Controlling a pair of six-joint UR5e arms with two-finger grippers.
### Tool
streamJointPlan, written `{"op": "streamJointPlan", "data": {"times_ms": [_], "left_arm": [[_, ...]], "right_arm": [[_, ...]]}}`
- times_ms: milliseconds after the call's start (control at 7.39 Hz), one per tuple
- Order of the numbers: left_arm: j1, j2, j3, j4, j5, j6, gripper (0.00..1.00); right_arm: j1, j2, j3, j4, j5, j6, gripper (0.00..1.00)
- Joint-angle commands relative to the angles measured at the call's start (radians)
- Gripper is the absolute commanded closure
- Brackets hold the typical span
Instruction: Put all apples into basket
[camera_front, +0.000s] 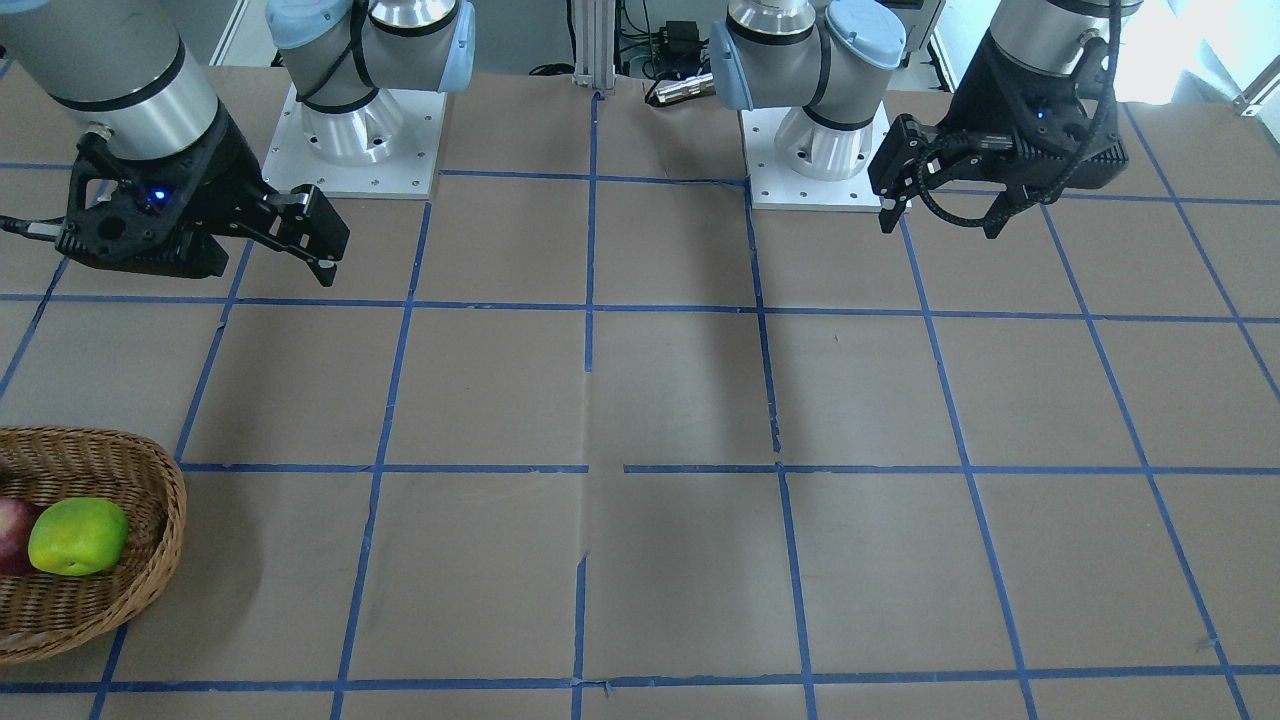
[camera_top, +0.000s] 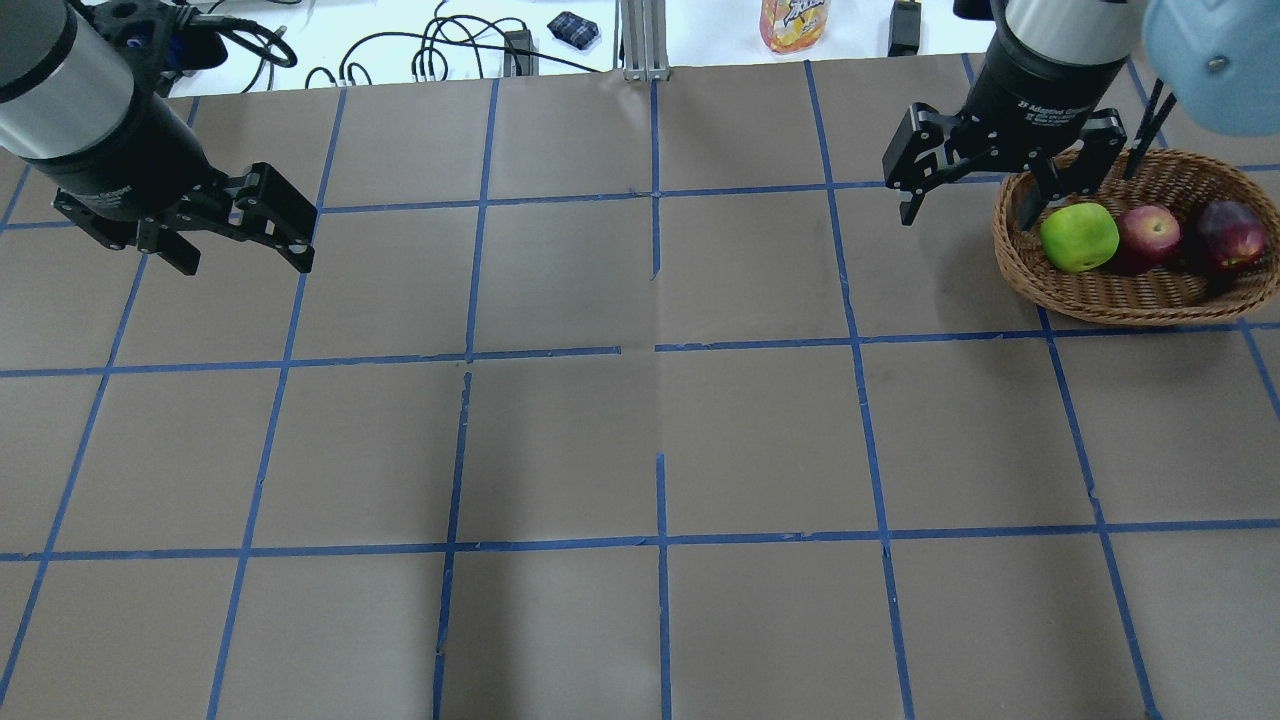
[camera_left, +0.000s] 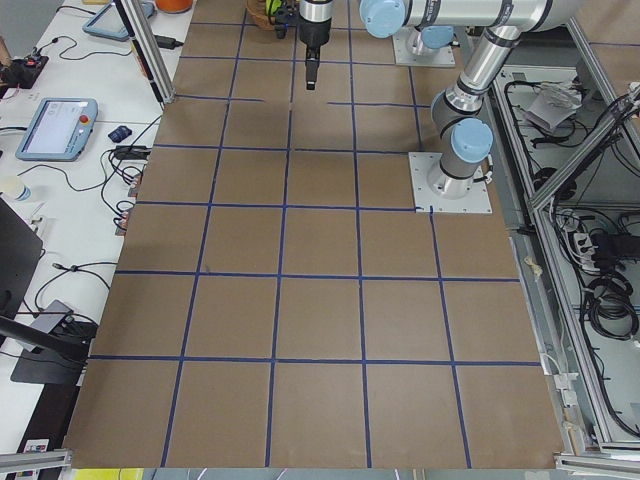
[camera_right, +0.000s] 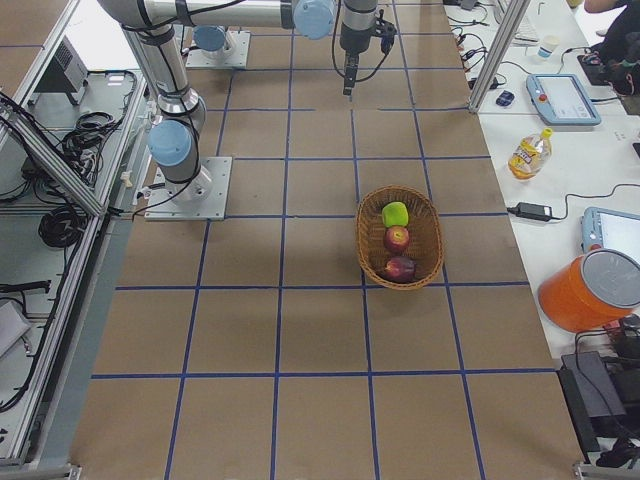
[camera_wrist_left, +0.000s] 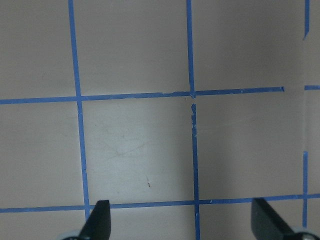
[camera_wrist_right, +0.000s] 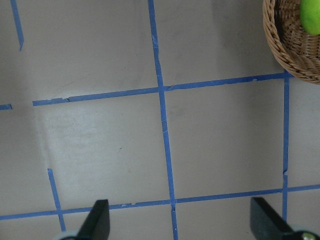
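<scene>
The wicker basket (camera_top: 1110, 300) stands at the right side of the table and holds all three apples: the yellow-green one (camera_top: 1079, 237), the red one (camera_top: 1148, 232) and the dark maroon one (camera_top: 1230, 237). My right gripper (camera_top: 965, 220) is open and empty, hanging above the table just left of the basket's rim. Its wrist view (camera_wrist_right: 180, 220) shows bare table below, with the basket (camera_wrist_right: 285, 45) and green apple (camera_wrist_right: 312, 15) at the top right corner. My left gripper (camera_top: 247, 266) is open and empty over the far left, above bare table (camera_wrist_left: 180, 220).
Brown paper with a blue tape grid covers the table. The two arm bases (camera_front: 360, 130) (camera_front: 815, 140) stand at the robot's edge. A drink bottle (camera_top: 793, 20), cables and small devices lie on the white bench beyond the far edge.
</scene>
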Motion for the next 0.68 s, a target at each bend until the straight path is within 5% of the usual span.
{"op": "streamJointPlan", "data": {"times_ms": [0,541], "left_arm": [[-0.005,-0.020,-0.001,-0.004,-0.009,-0.005,0.00],[-0.008,-0.013,0.002,0.006,-0.009,-0.013,0.00]], "right_arm": [[-0.004,-0.031,0.019,0.001,-0.007,-0.009,0.00],[-0.004,-0.036,0.020,-0.001,-0.007,-0.009,0.00]]}}
